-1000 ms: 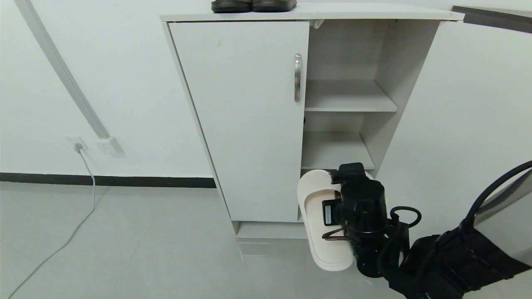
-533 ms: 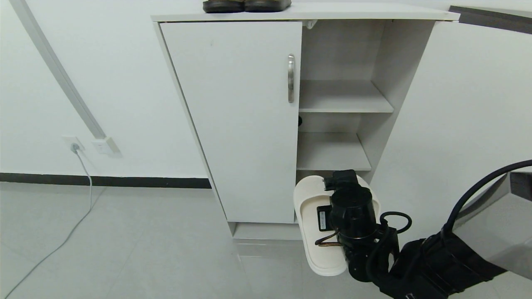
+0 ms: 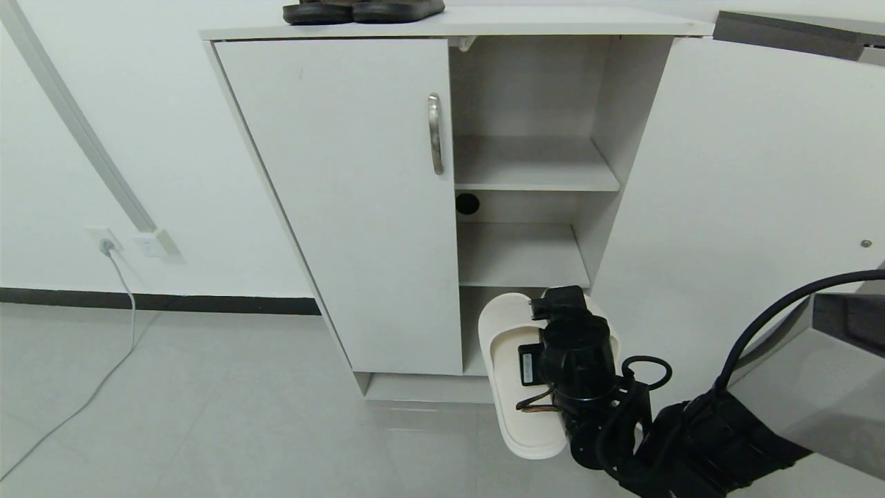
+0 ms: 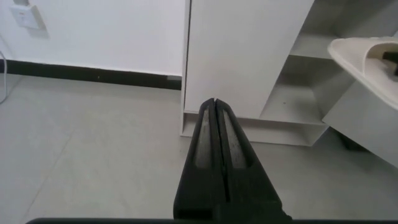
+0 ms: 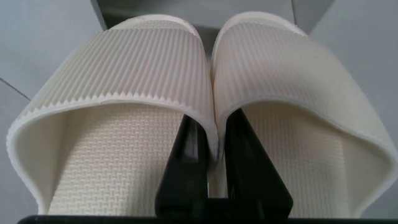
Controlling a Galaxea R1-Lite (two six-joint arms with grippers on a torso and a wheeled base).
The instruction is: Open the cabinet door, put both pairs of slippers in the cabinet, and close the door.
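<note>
A pair of white slippers (image 3: 515, 373) hangs side by side just in front of the cabinet's bottom compartment (image 3: 470, 325). My right gripper (image 5: 211, 127) is shut on the two inner edges of the white slippers (image 5: 124, 81), pinching them together. A dark pair of slippers (image 3: 359, 10) lies on top of the cabinet (image 3: 332, 207). Its left door is closed, and its right door (image 3: 726, 207) stands swung wide open. My left gripper (image 4: 215, 109) is shut on nothing, low over the floor and facing the cabinet, with the white slippers (image 4: 373, 59) off to one side.
Two bare shelves (image 3: 532, 166) (image 3: 518, 256) show inside the open half. A metal handle (image 3: 435, 135) sits on the closed door. A wall socket with a cable (image 3: 104, 245) is far to the left, over open grey floor (image 3: 207, 415).
The head camera has shifted, so the cabinet sits further left in the picture. The white slippers stay in my right gripper and now hang more squarely before the open half.
</note>
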